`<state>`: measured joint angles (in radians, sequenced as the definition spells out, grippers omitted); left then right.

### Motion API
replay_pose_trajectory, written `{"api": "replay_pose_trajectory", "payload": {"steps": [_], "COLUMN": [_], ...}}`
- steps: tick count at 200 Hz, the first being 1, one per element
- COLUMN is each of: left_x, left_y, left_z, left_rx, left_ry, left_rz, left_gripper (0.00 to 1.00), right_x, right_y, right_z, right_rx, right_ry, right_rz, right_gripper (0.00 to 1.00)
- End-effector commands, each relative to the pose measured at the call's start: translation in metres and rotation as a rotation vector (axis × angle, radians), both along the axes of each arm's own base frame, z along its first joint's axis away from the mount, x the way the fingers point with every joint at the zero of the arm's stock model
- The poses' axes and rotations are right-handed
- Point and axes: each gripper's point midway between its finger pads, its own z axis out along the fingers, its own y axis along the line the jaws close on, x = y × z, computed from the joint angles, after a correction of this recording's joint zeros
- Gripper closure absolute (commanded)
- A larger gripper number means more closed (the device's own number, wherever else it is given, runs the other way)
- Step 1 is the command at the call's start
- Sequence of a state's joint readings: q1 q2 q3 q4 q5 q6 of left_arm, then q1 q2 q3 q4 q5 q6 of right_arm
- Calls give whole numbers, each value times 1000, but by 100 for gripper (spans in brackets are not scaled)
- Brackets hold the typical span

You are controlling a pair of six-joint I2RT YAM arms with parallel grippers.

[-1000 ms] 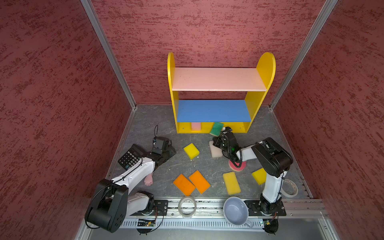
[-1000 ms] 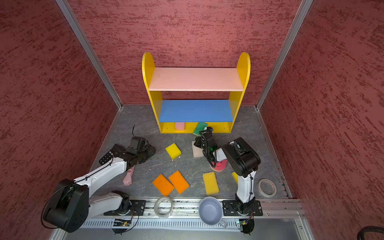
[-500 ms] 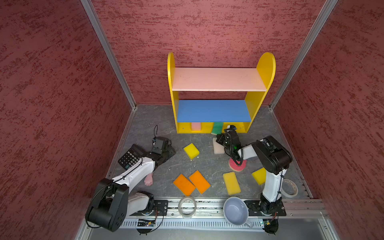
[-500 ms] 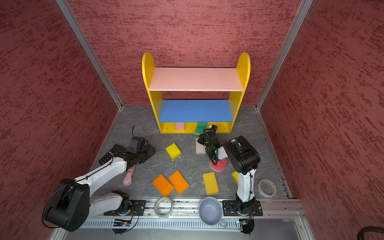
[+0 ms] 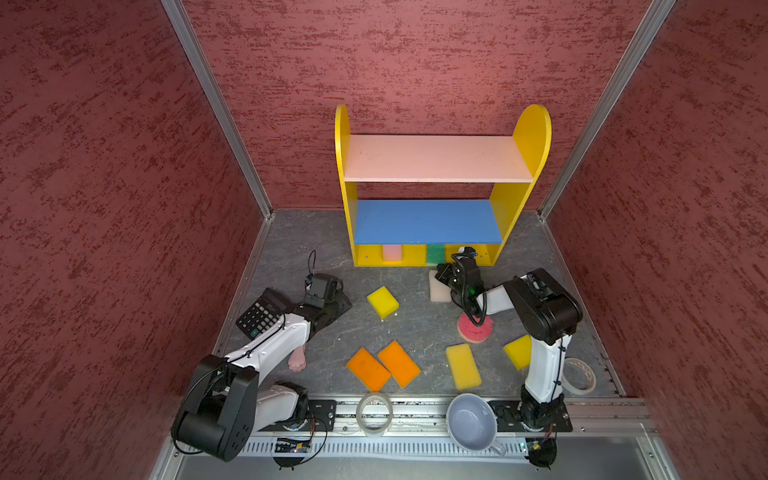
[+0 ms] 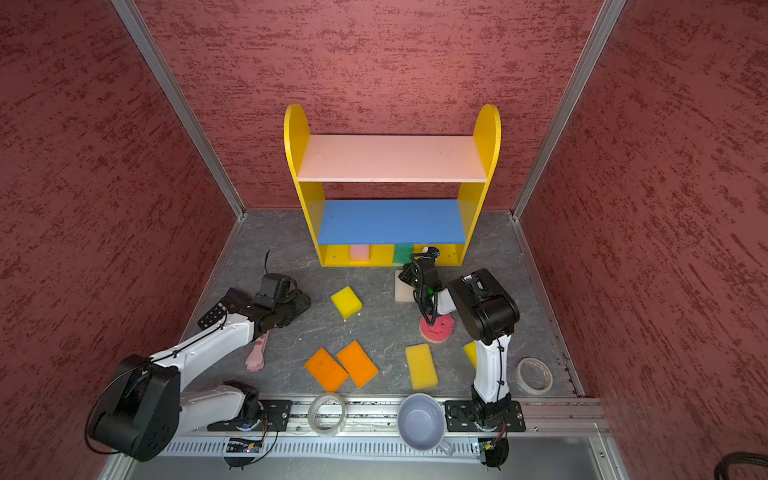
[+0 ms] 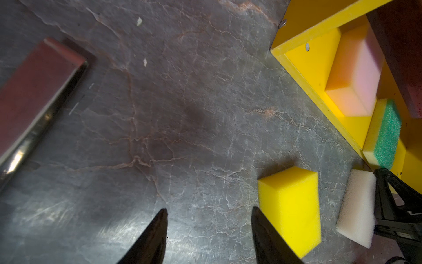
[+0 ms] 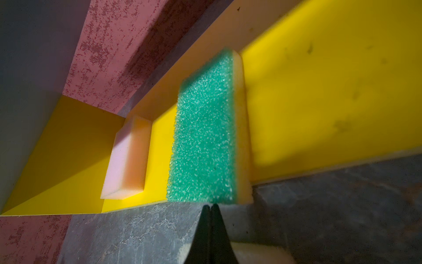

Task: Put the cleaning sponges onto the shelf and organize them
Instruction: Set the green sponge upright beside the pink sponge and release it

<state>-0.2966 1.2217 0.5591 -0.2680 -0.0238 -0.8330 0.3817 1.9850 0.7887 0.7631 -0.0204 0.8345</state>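
On the yellow base of the shelf (image 5: 534, 137), at the middle of both top views, lie a pink sponge (image 5: 391, 252) and, to its right, a green sponge (image 5: 435, 254) with the green face up and its front end at the front edge of the base. Right gripper (image 8: 210, 209) has its jaws pressed together and holds nothing. Its tips are just in front of this green sponge; whether they touch it, I cannot tell. Under this gripper a white sponge (image 5: 439, 286) lies on the grey floor.

Left gripper (image 7: 209, 212) is about half open and empty, low over bare floor at centre left. A yellow sponge (image 7: 288, 208) is just beside one of its fingers.

Lower in the top views, two orange sponges (image 5: 368, 369) lie side by side. To their right are a round red sponge (image 5: 476, 330) and two more yellow ones, one of them partly behind the right arm.

At lower left a calculator (image 5: 262, 313) lies by the wall; its keys are too small to read.
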Motion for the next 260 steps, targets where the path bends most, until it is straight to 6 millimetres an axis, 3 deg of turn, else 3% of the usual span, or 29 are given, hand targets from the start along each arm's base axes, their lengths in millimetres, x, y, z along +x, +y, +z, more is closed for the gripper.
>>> {"api": "replay_pose_trajectory", "payload": {"steps": [1,58,81,98,121,167,260], "left_x": [4,2,2,2,3,4,16], "left_y": [0,0,1,1,1,6,-4], "left_z": [3,6,7,9,13,8,-2], "left_rx": [-3,-9,-12,-15,-13,-16,-34], "left_ry": [-12,-28,-43,-59,-75,-67,-23], "left_rz": [1,-1,0,2,-7,-1,-11], "left_gripper": [42,41,41,41,41,41,41], "right_x": [-3,-58,-77,-83,-78,-47,-17], "right_y": [-4,-17,-7,1,-6,-20,-20], "right_z": [-7,-11,-17,-11,15,66,34], "right_rx": [14,-7,-18,-30,-60,-179,-80], "right_ry": [25,101,154,151,101,-11,49], "right_rz": [-12,5,47,71,42,-7,-6], "right_gripper": [100,100,100,100,99,95,94]}}
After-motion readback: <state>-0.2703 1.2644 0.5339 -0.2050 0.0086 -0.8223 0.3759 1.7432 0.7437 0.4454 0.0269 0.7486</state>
